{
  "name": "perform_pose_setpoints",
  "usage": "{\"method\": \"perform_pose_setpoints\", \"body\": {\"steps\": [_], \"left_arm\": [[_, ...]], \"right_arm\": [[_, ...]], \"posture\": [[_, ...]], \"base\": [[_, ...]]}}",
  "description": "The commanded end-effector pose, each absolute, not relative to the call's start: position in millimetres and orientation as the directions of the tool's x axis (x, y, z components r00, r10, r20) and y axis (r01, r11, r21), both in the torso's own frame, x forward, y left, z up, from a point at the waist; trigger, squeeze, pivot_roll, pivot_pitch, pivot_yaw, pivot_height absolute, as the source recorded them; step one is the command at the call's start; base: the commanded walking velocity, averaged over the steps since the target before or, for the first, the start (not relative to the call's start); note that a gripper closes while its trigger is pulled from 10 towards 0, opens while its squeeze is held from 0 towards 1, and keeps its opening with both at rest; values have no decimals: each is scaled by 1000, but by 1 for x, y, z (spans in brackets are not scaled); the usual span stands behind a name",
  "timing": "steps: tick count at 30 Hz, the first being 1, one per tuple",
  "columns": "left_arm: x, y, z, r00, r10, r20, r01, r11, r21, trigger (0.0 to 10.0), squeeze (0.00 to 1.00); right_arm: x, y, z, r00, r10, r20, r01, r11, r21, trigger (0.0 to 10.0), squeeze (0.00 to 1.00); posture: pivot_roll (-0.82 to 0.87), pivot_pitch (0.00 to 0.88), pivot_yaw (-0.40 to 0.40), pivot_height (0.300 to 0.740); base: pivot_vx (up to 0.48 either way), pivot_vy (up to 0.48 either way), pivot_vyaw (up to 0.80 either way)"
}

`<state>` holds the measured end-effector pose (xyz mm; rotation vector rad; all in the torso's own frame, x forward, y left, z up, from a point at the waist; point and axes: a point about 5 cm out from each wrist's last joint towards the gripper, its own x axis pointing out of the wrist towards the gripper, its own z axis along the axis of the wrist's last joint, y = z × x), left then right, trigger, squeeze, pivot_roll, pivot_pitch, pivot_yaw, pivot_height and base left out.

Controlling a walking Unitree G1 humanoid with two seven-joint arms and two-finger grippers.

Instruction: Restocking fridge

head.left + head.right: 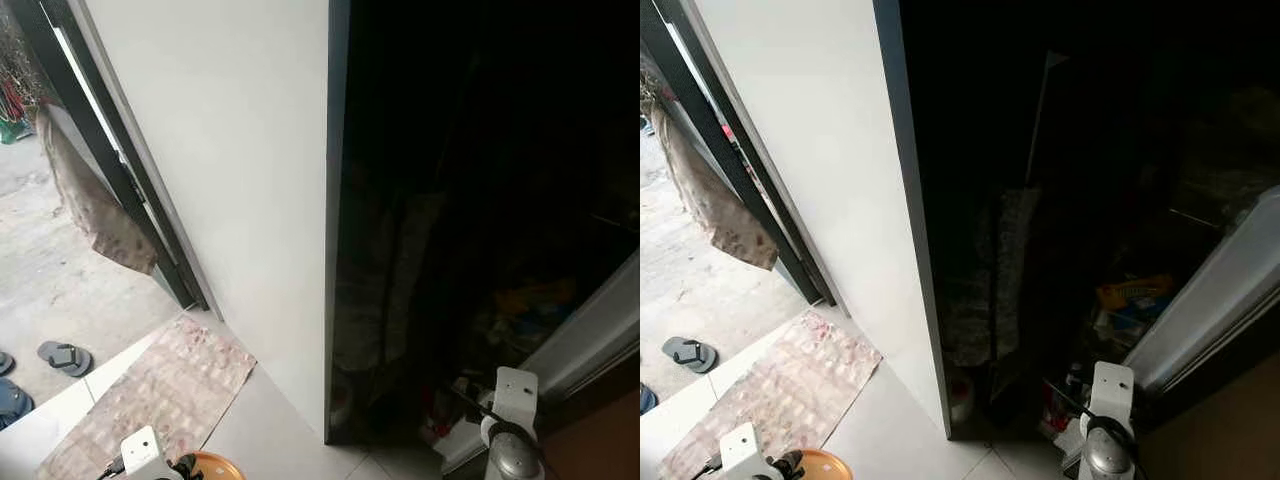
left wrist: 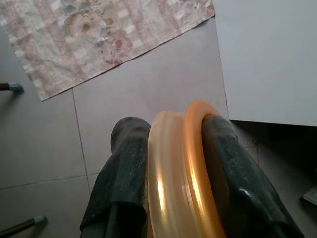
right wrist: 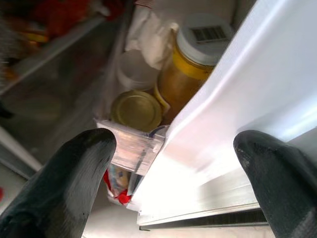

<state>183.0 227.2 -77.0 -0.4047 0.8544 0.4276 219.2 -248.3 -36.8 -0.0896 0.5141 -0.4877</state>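
Nearest to you, your left gripper point(image 2: 173, 173) is hanging low over the grey tiled floor point(image 2: 49, 144), its two black fingers point(image 2: 124, 168) clamping an orange plastic ring-shaped object point(image 2: 190, 163) edge-on between them; what exactly it is, you cannot tell. In the head view the same orange rim is peeking out beside the left wrist at the bottom edge. Just beyond it a patterned floral mat point(image 1: 150, 395) is lying on the tiles, one corner reaching toward the white side panel of the fridge point(image 1: 240, 180).

Your right gripper point(image 3: 173, 173) is hovering with its fingers point(image 3: 64, 183) spread wide apart and holding nothing, straddling the lower edge of the open white fridge door point(image 3: 233, 114). That door is standing ajar on your right and is blocking part of your line into the dark cabinet.

In the door's clear shelf bin point(image 3: 131, 146) you are looking at a jar with a gold lid point(image 3: 136, 109), a taller amber jar with a white barcoded lid point(image 3: 198, 54), a white-lidded tub point(image 3: 133, 67) and a crumpled white bag point(image 3: 148, 32) behind them. Something red is sitting below the bin, too blurred to name.

Farther in, the fridge interior point(image 1: 1120, 200) is staying very dark; a yellow-and-blue packet point(image 1: 1135, 293) is lying in a shelf bin of the open door.

Farthest off, on your left, a dark-framed doorway point(image 1: 110, 150) is opening onto concrete, with a hanging cloth point(image 1: 85, 200) and a sandal point(image 1: 65, 357).
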Motion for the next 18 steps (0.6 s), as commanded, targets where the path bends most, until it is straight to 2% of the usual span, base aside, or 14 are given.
{"method": "perform_pose_setpoints", "body": {"steps": [1,3,4,10,17,18], "left_arm": [[170,224,-85,531,182,-828,-518,843,-147,10000,0],[170,224,-84,532,181,-827,-515,845,-147,10000,0],[170,224,-84,532,180,-827,-513,846,-146,10000,0],[170,223,-85,532,178,-828,-507,850,-144,10000,0],[170,223,-85,531,179,-828,-505,852,-140,10000,0],[170,223,-85,530,179,-829,-505,852,-138,10000,0]], "right_arm": [[201,-263,-45,676,-550,-490,513,829,-223,10000,0],[192,-271,-47,635,-589,-500,553,798,-238,10000,0],[182,-281,-49,587,-630,-509,595,762,-257,10000,0],[161,-293,-56,483,-675,-559,641,707,-299,10000,0],[158,-283,-63,490,-631,-601,592,747,-302,10000,0],[160,-273,-67,513,-580,-633,561,785,-264,10000,0]], "posture": [[3,62,16,740],[0,62,17,740],[-1,62,17,740],[1,61,17,740],[4,62,16,740],[4,62,16,740]], "base": [[0,0,0],[0,0,0],[0,0,0],[0,0,0],[0,0,0],[0,0,0]]}}
